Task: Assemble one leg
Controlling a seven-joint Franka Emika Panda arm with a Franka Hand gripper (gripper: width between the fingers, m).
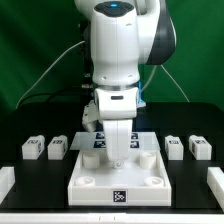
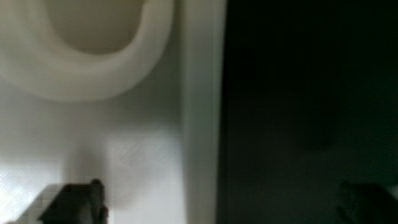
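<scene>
Four small white legs with black-and-white tags lie on the black table. Two are at the exterior view's left (image 1: 33,148) (image 1: 57,147) and two at its right (image 1: 174,146) (image 1: 200,148). The large white square tabletop (image 1: 95,182) with round corner holes lies in the middle. My gripper (image 1: 118,155) is down low over the tabletop's far part, away from all the legs. In the blurred wrist view the gripper (image 2: 219,205) is open with its dark fingertips (image 2: 75,205) wide apart. They straddle the tabletop's edge (image 2: 178,130) beside a corner hole (image 2: 89,35), and no leg shows.
The marker board (image 1: 93,141) lies just behind the tabletop, partly hidden by the arm. White pieces show at the lower left (image 1: 5,181) and lower right (image 1: 215,180) edges of the exterior view. A green backdrop stands behind the table.
</scene>
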